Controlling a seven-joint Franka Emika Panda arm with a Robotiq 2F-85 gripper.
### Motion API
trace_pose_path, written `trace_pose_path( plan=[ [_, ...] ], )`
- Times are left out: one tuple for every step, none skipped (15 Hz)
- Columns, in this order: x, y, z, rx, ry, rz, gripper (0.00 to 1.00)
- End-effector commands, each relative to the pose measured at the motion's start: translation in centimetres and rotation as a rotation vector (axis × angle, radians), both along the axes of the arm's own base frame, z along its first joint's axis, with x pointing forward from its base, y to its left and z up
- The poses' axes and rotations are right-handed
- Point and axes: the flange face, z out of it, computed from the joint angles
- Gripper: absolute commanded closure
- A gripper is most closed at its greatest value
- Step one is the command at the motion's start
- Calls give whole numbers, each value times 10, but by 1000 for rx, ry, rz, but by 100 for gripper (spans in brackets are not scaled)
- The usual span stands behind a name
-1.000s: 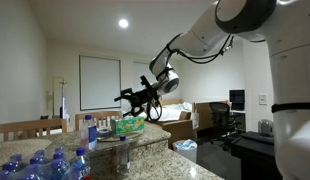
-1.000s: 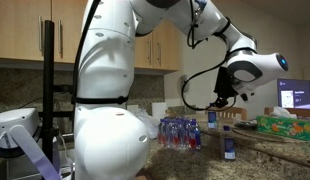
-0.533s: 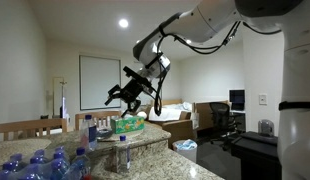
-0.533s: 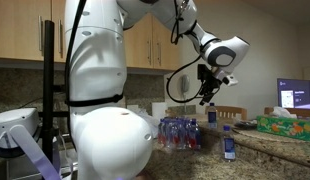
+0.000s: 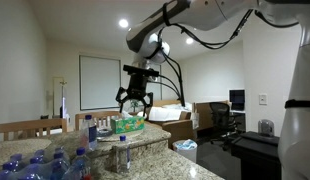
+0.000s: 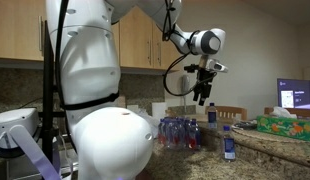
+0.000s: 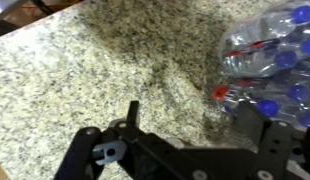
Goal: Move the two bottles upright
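My gripper (image 6: 202, 99) hangs spread wide and empty above the counter (image 7: 85, 70). A pack of bottles (image 7: 270, 55) sits on that counter.

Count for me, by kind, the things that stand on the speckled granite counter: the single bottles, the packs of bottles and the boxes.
Single small clear plastic bottles with blue caps: 2
Wrapped pack of clear bottles with blue caps: 1
Green patterned box: 1
Total: 4
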Motion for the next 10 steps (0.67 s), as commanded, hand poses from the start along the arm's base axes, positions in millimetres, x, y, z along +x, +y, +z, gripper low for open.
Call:
trace_pose_path(
  plan=[
    [-23, -13, 3, -168, 96, 79, 0],
    [-32, -20, 6, -205, 127, 119, 0],
    [-38, -21, 8, -232, 152, 169, 0],
    [-44, -25, 10, -259, 172, 215, 0],
    [-49, -29, 11, -280, 184, 266, 0],
    [-54, -33, 13, -296, 188, 318, 0],
    [-58, -38, 14, -315, 186, 370, 0],
    [-59, -41, 15, -326, 178, 424, 0],
    [-47, -34, 13, -302, 176, 332, 0],
    [-48, -35, 14, -305, 172, 342, 0]
  ],
)
